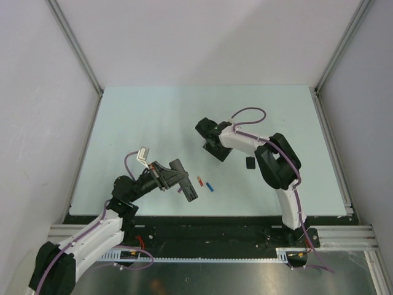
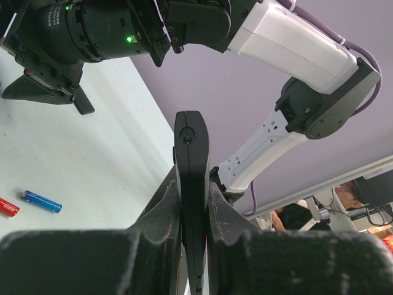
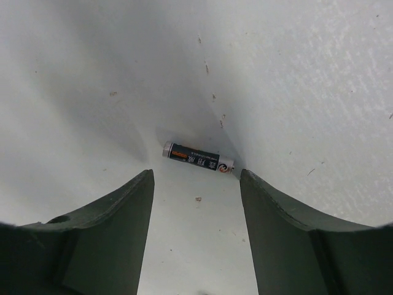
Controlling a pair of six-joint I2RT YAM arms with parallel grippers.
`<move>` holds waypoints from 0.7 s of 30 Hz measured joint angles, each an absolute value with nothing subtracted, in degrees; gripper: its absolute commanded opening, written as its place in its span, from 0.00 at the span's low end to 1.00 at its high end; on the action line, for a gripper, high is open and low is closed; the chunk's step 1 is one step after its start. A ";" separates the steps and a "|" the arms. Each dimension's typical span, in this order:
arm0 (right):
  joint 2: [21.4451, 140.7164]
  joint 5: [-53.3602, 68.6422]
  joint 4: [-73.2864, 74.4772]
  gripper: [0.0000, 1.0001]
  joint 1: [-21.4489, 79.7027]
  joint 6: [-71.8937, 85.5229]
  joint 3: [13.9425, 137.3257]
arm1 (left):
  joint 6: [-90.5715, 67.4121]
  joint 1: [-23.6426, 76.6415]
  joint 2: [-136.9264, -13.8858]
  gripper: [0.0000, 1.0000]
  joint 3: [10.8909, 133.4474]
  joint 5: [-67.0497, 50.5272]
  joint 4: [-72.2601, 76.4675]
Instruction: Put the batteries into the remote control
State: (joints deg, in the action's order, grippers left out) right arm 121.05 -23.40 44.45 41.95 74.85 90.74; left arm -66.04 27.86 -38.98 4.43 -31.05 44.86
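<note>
My left gripper (image 1: 174, 174) is shut on the remote control (image 1: 190, 192), a slim black bar held above the table's near middle. In the left wrist view the remote control (image 2: 191, 147) stands edge-on between that gripper's (image 2: 192, 184) fingers. A red-orange battery (image 1: 200, 181) and a bright blue battery (image 1: 210, 186) lie just right of it; both the blue one (image 2: 41, 201) and the red one (image 2: 7, 207) also show in the left wrist view. My right gripper (image 1: 214, 147) points down at the table's centre, open (image 3: 196, 178), with a dark battery (image 3: 198, 158) lying just beyond its fingertips.
A small flat black piece (image 1: 250, 163) lies on the pale table (image 1: 153, 117) by the right arm's elbow. A tiny purple-blue bit (image 1: 179, 190) shows beside the remote, too small to identify. Metal frame rails border the table.
</note>
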 measured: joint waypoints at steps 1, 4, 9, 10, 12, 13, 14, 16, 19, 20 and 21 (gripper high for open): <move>121.05 -23.16 44.64 0.62 41.78 75.40 90.74 | -66.04 27.86 -38.98 0.00 4.43 -31.05 44.86; 121.03 -22.65 45.04 0.62 41.41 76.73 90.74 | -66.04 27.86 -38.98 0.00 4.43 -31.05 44.86; 121.01 -20.93 45.71 0.61 40.36 79.18 90.94 | -66.06 27.86 -38.98 0.00 4.40 -31.07 44.86; 121.01 -20.60 45.82 0.61 40.18 79.50 90.98 | -66.06 27.86 -38.98 0.00 4.40 -31.07 44.86; 121.01 -19.86 46.06 0.62 39.79 80.05 91.05 | -66.06 27.86 -38.98 0.00 4.38 -31.05 44.86; 121.01 -19.62 46.15 0.62 39.66 80.23 91.11 | -66.06 27.86 -38.98 0.00 4.38 -31.07 44.86; 121.03 -19.42 46.22 0.62 39.57 80.40 91.15 | -66.06 27.86 -38.98 0.00 4.38 -31.05 44.86; 121.05 -19.03 46.35 0.62 39.38 80.62 91.22 | -66.06 27.86 -38.98 0.00 4.27 -31.05 44.88; 121.16 -18.48 46.61 0.60 39.09 80.99 91.42 | -66.06 27.86 -38.98 0.00 4.05 -31.05 44.82; 121.23 -18.35 46.74 0.59 39.05 80.99 91.55 | -66.08 27.86 -38.98 0.00 4.05 -31.05 44.84; 121.32 -18.28 46.94 0.58 39.00 80.97 91.70 | -66.08 27.86 -38.98 0.00 4.05 -31.03 44.84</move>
State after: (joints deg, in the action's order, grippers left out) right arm 121.32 -18.28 46.94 39.00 80.97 91.70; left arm -66.08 27.86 -38.98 4.05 -31.03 44.84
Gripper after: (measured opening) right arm 0.605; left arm 0.177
